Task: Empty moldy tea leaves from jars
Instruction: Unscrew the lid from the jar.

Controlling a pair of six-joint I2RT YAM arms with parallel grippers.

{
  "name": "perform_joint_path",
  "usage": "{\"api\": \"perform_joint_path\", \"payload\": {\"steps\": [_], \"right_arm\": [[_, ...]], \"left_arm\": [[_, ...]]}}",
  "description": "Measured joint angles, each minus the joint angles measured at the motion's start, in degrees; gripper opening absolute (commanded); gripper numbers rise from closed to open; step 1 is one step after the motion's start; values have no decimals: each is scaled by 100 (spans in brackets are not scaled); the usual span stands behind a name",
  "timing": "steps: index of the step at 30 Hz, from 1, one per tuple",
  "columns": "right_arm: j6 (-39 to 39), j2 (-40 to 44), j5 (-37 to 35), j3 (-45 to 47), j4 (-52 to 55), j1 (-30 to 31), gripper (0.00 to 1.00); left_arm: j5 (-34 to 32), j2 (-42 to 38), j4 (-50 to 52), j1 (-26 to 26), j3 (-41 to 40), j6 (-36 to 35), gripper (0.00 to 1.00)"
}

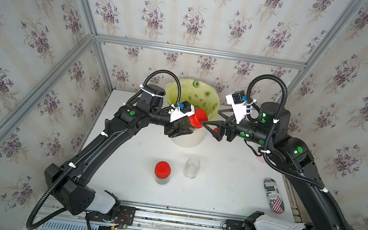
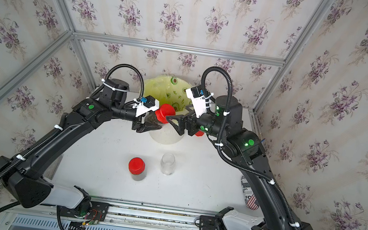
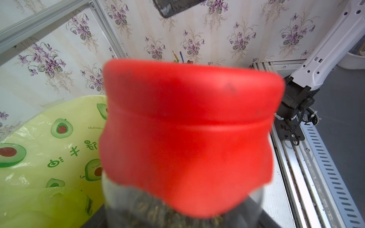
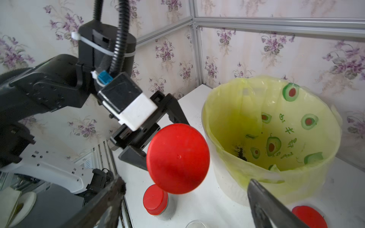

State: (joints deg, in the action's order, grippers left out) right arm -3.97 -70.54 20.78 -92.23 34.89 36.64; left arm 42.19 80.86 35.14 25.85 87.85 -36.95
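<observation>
Moldy tea leaves sit in the jar that the left gripper clamps by its body, tipped nearly level at the avocado-print bin's rim, red screw cap still on and pointing at the right gripper. That gripper's jaws gape wide just short of the cap, forearm reaching in level from the opposite side. It should slide squarely around the cap's rim before closing, then twist, with the jar mouth kept over the bin.
</observation>
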Motion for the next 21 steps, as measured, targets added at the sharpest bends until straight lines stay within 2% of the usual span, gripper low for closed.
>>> {"api": "perform_joint_path", "payload": {"steps": [8, 16, 21], "right_arm": [[-514, -190, -468, 15, -9, 586, 90], [-780, -400, -813, -13, -31, 686, 88], [-800, -433, -957, -87, -37, 688, 82]], "left_arm": [[-57, 0, 9, 0, 50, -4, 73], [-63, 0, 15, -4, 59, -7, 73], [-61, 9, 15, -4, 59, -7, 73]]}}
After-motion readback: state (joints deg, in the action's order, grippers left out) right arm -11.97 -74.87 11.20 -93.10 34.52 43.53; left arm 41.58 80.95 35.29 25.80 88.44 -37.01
